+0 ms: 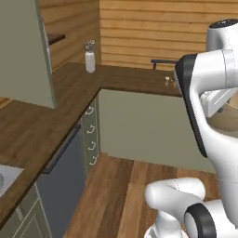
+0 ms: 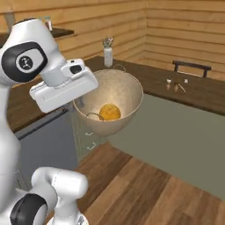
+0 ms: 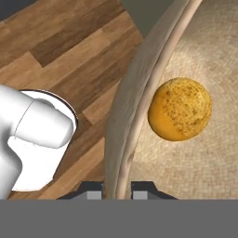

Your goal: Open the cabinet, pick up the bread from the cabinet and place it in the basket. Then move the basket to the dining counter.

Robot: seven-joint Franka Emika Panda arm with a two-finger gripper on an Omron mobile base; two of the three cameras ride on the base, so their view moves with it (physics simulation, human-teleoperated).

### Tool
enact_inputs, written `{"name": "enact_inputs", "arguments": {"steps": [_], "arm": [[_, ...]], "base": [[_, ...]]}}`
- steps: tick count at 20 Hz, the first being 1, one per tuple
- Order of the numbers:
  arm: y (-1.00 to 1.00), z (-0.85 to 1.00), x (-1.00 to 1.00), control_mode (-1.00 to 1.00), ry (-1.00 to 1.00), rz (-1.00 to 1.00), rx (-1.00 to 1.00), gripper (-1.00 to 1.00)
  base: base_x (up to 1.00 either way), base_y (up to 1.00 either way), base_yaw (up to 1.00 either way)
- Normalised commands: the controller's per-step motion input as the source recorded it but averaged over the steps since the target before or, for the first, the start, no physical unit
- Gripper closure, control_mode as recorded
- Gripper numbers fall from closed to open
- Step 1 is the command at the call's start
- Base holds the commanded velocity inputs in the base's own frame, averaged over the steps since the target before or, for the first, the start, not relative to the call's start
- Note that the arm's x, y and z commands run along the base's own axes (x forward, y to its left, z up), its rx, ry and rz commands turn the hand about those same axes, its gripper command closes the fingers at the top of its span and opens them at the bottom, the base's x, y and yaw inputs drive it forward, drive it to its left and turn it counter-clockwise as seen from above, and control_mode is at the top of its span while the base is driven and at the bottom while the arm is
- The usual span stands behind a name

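Pinched on the basket (image 3: 122, 139) rim, the claw (image 3: 117, 189) carries it in mid-air over the floor, bread (image 3: 180, 109) inside. Held by one edge, it tilts; a swing toward the dining counter (image 2: 193, 94) could roll the bread out.

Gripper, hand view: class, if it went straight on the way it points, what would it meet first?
The gripper is already shut on the basket rim, so the rim itself comes first. Beyond it probably lies the wooden floor, though depth is unclear.
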Motion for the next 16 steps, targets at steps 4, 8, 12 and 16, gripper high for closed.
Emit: {"name": "enact_inputs", "arguments": {"steps": [4,8,12,16], "arm": [[0.0,0.0,0.0,1.0,0.0,0.0,0.0,1.0],[0.0,0.0,0.0,1.0,0.0,0.0,0.0,1.0],[0.0,0.0,0.0,1.0,0.0,0.0,0.0,1.0],[0.0,0.0,0.0,1.0,0.0,0.0,0.0,1.0]], "base": [[0.99,-0.51,-0.28],[0.95,-0.67,-0.41],[0.79,-0.68,-0.45],[0.56,-0.55,-0.46]]}}
